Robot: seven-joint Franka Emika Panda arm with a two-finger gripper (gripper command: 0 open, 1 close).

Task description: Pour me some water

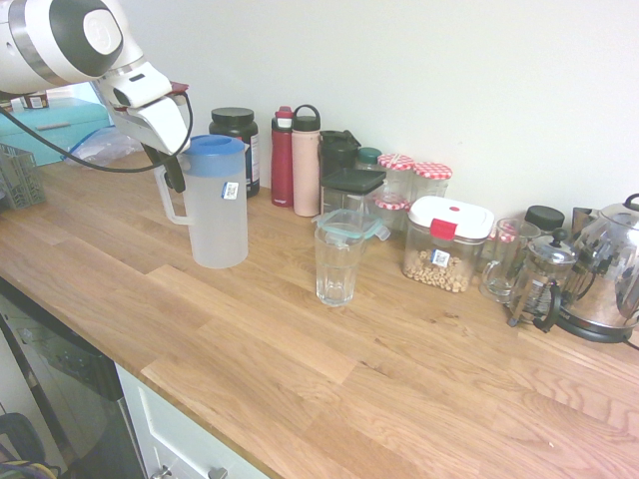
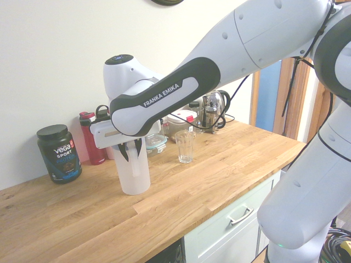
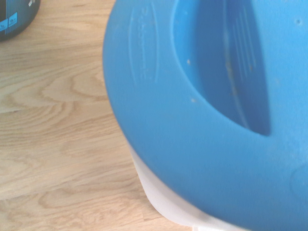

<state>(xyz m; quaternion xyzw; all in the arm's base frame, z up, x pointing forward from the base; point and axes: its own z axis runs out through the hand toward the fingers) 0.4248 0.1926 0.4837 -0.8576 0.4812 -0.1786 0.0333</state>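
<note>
The pitcher (image 1: 217, 203), frosted white with a blue lid (image 3: 207, 110), stands upright on the wooden counter (image 1: 300, 369); the gripper (image 1: 172, 170) sits at its handle (image 1: 166, 197), on the side away from the drinking glass (image 1: 336, 265), with the dark fingers (image 2: 131, 153) reaching down on either side of the handle's upper part; whether they press it or merely flank it cannot be told, and the pitcher's base rests flat on the wood. The glass stands apart from the pitcher, upright and seemingly empty, nearer the row of containers along the wall.

The arm (image 2: 230, 60) comes in high over the counter, its last link bent so that the hand tilts steeply downward toward the handle; in the wrist view the blue lid fills most of the frame, with bare wood beside it.

Counted: one pitcher; one drinking glass; one dark supplement tub (image 1: 237, 140); two tall bottles, a red one (image 1: 283, 157) and a pink one (image 1: 307, 160), standing side by side and touching or nearly so; one clear storage box (image 1: 444, 244) with a white lid and a red clasp, holding pale round pieces; three jars with red checked lids (image 1: 414, 178); one French press (image 1: 539, 279); one metal kettle (image 1: 609, 269) at the far end.
</note>
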